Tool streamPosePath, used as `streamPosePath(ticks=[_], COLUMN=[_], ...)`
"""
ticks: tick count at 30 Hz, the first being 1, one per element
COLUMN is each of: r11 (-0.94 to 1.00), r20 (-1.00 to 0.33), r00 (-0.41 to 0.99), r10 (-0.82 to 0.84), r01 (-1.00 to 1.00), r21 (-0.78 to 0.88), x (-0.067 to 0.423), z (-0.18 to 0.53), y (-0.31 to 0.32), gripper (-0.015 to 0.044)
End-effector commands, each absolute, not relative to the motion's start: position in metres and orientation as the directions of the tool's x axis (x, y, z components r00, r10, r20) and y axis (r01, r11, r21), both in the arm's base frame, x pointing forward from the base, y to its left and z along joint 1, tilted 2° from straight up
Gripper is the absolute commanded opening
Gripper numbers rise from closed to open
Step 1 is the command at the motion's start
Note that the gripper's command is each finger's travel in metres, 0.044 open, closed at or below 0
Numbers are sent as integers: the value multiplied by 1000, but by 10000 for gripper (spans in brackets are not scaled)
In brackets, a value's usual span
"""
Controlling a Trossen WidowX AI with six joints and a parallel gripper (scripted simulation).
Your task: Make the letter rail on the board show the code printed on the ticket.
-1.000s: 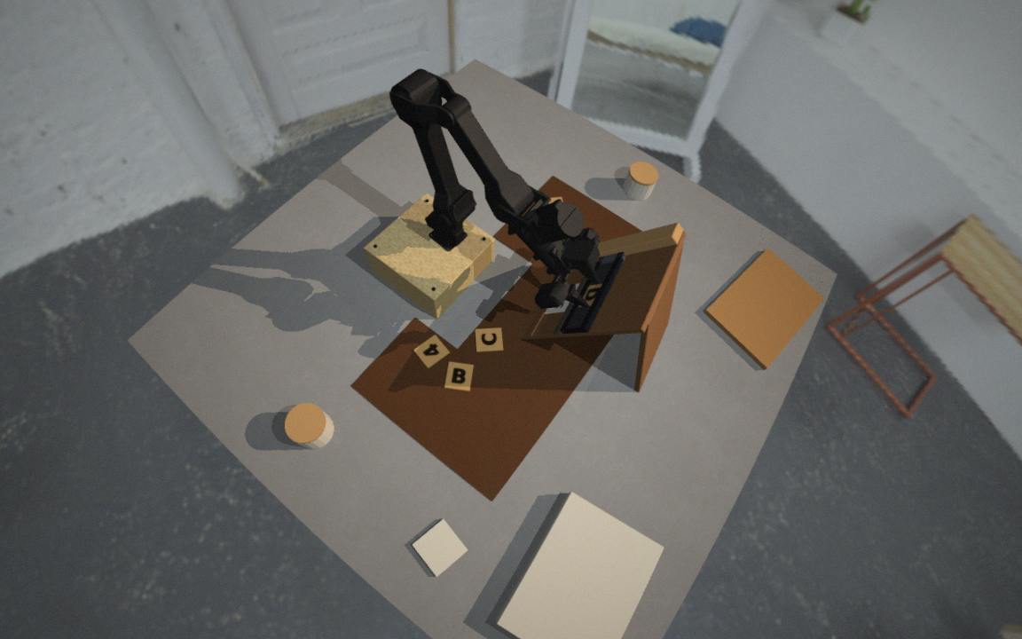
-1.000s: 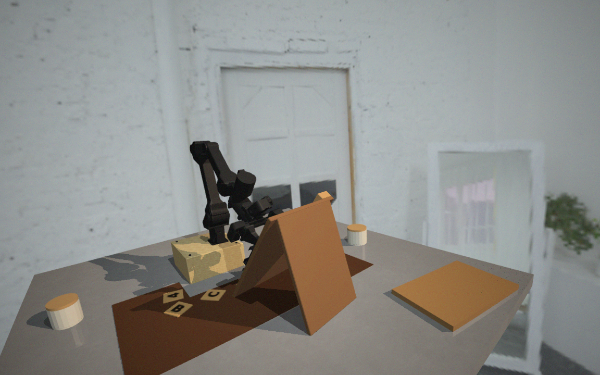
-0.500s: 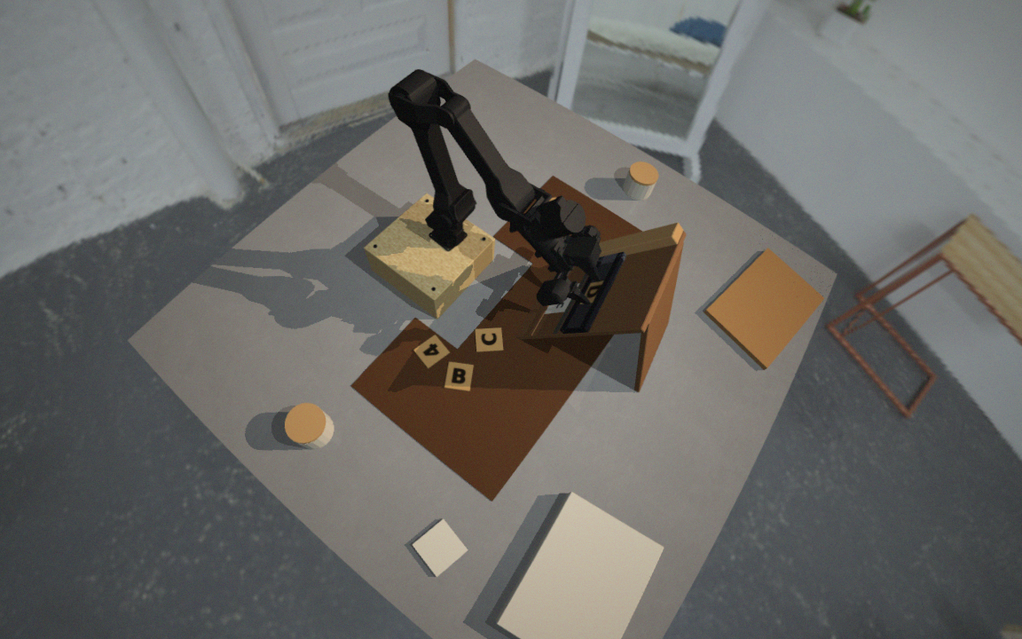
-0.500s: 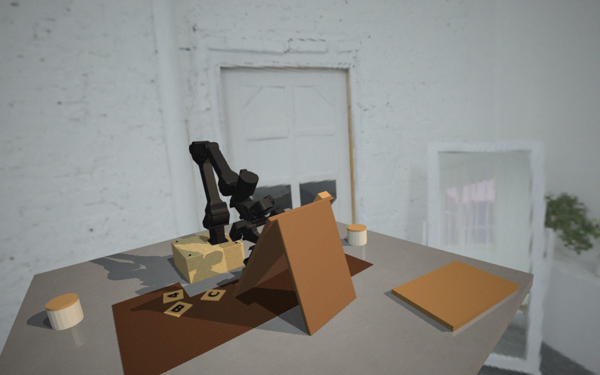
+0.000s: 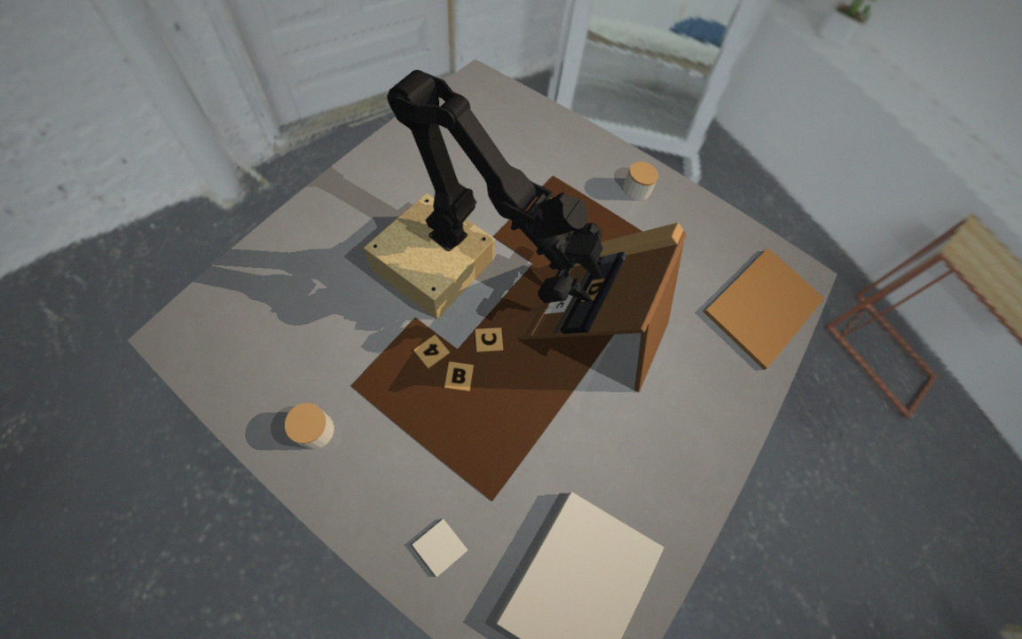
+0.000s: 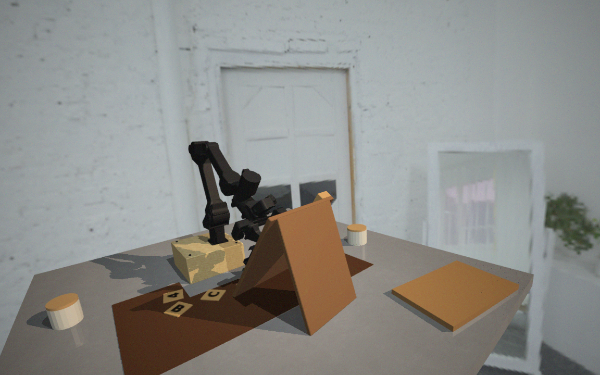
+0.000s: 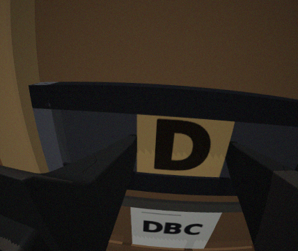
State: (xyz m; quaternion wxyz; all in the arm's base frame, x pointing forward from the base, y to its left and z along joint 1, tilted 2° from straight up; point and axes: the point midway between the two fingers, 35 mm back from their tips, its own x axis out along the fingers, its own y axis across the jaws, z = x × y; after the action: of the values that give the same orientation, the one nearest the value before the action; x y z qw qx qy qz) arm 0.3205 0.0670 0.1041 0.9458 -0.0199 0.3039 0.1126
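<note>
The gripper [image 7: 182,177] grips the D tile [image 7: 184,152] inside the dark rail [image 7: 168,102], center frame. The rail's closed end appears left, so the D likely slides left.

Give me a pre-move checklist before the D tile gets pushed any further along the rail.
1. Pincer shut on the D tile: ok.
2. D tile sits in the rail, letter upright: ok.
3. Ticket reads DBC, so D belongs leftmost: ok.
4. D pushed fully home to the rail's closed end: not yet; the rail still shows empty to its left.
5. B tile and C tile lie flat on the brown mat, available next: ok.
6. Tile marked 4 lies beside them, not in the code; leave it: ok.
</note>
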Motion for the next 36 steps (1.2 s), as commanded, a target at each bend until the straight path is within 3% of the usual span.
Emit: streamPosePath(ticks=[1,36], r11=[974,974], r20=[-580,-580], r00=[790,790], r10=[201,202], r01=[-223,-223], r21=[34,36], x=[320,316], z=[104,104], y=[69,86], gripper=[0,0])
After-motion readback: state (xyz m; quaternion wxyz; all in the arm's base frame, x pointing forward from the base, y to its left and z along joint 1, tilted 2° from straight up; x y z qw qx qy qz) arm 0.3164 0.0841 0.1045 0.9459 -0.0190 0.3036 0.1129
